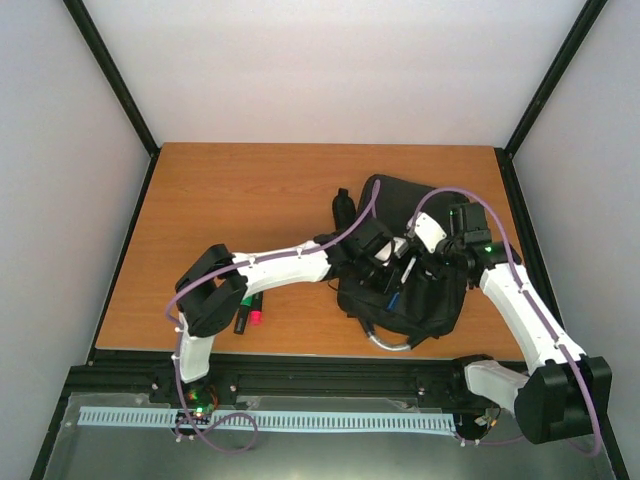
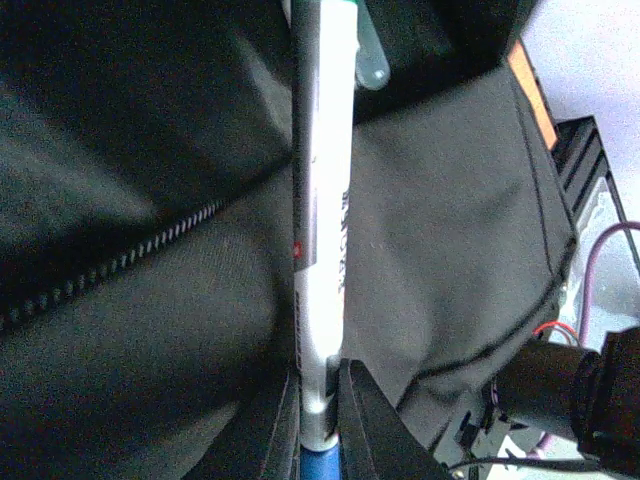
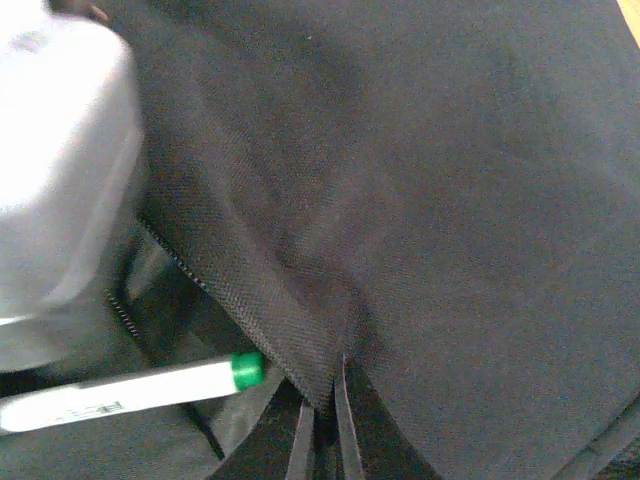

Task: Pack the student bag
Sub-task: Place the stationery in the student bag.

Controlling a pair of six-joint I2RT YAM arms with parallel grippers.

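On the right half of the tabletop (image 1: 250, 200), the student bag (image 1: 436, 303) is lying limp and soft. Right fingers (image 3: 375, 450) are pinching a fold beside its zip, a sensible hold; left fingers (image 2: 368, 425) are gripping a marker (image 2: 322, 200).

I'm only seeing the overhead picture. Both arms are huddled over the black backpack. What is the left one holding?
Observer: The left claw is shut on a white marker, gripping it near one end.
Operator: And the right one?
Observer: The right claw is pinching a fold of the student bag fabric, close to the zipper.
Operator: Where is the marker pointing?
Observer: Its green cap lies in the gap right beside that pinched fold.
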